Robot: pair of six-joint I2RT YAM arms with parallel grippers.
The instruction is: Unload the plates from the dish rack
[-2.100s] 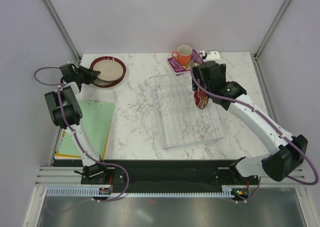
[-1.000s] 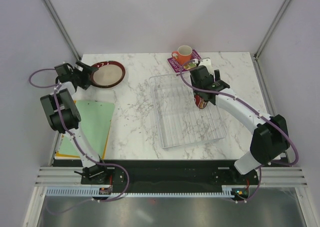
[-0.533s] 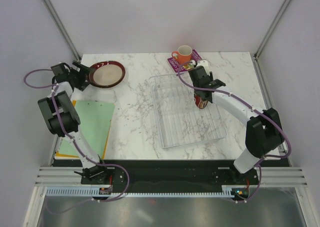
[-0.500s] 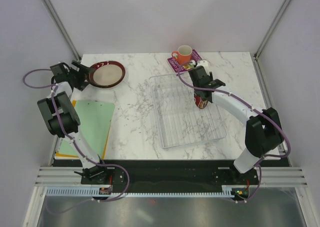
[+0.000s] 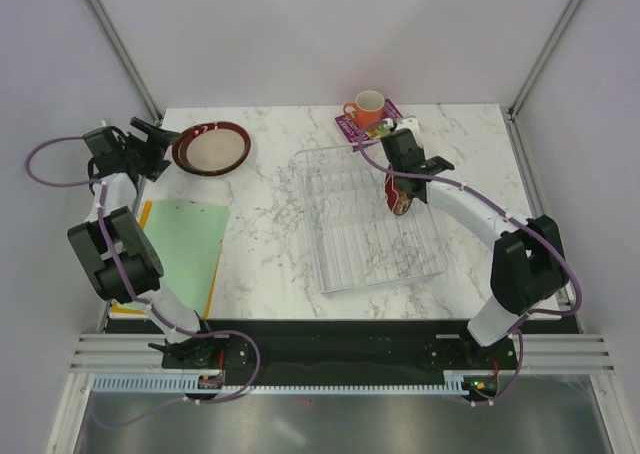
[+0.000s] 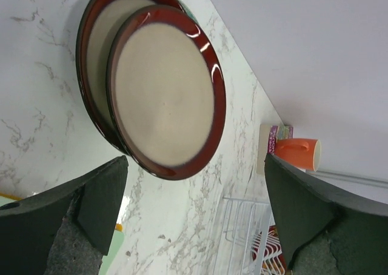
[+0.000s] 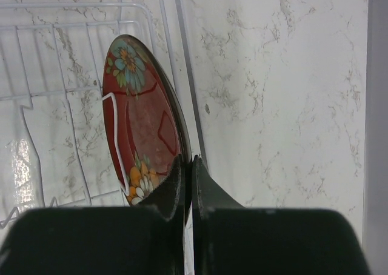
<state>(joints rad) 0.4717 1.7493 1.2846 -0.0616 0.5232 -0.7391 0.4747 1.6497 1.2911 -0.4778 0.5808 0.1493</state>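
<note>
A red floral plate (image 7: 142, 123) stands on edge in the see-through dish rack (image 5: 340, 244), near its far right side. My right gripper (image 7: 187, 163) is shut on that plate's (image 5: 401, 198) rim, one finger on each face. Two red-rimmed beige plates (image 5: 211, 147) lie stacked on the table at the far left; in the left wrist view the upper plate (image 6: 163, 90) sits off-centre on the lower one (image 6: 94, 45). My left gripper (image 6: 195, 166) stands open and empty just left of the stack, apart from it.
An orange mug (image 5: 366, 107) stands on a purple book (image 5: 350, 129) behind the rack. A green mat (image 5: 185, 244) lies on a yellow sheet at the near left. Slanted frame posts rise at both back corners of the table.
My right gripper has closed on the floral plate's rim. My left gripper has drawn back leftward from the stacked plates and opened wide.
</note>
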